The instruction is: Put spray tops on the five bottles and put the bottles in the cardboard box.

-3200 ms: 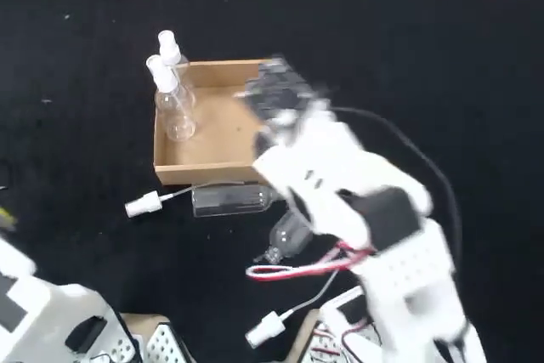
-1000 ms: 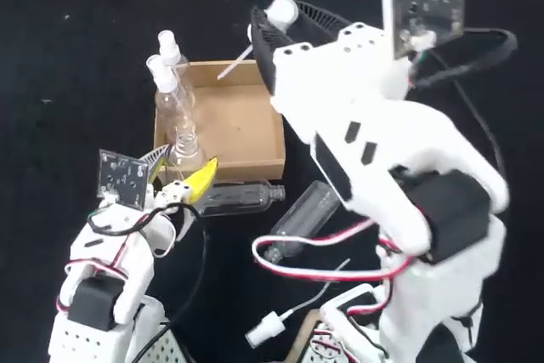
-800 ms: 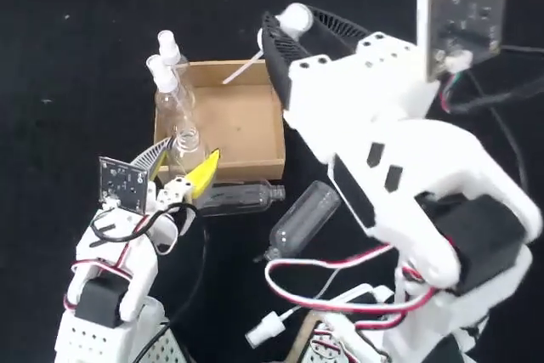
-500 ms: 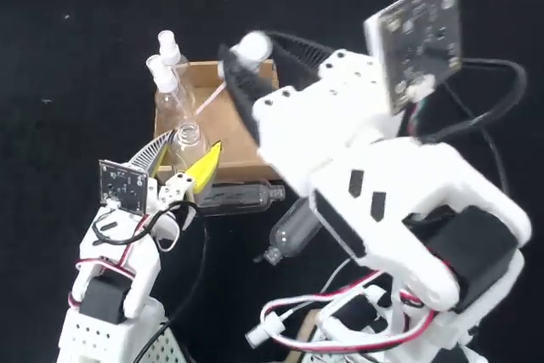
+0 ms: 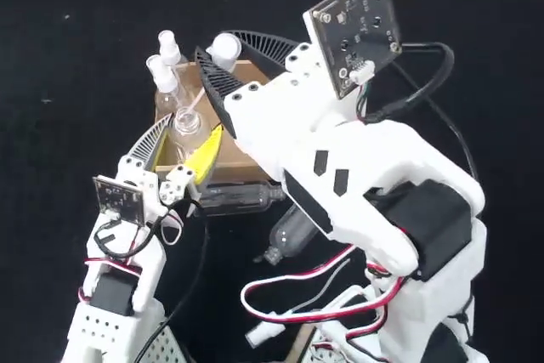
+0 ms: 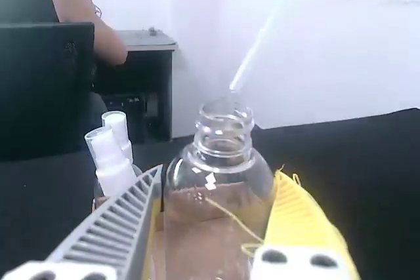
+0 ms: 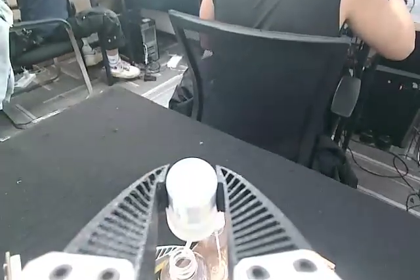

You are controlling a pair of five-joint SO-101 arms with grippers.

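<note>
Left hand (image 6: pixel 216 181) clasping bottle (image 6: pixel 220 162), spray top (image 7: pixel 191 191) above

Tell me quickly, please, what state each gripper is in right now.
Left gripper: closed on an uncapped bottle, held upright.
Right gripper: closed on a spray top, its tube above that bottle's mouth.
</note>
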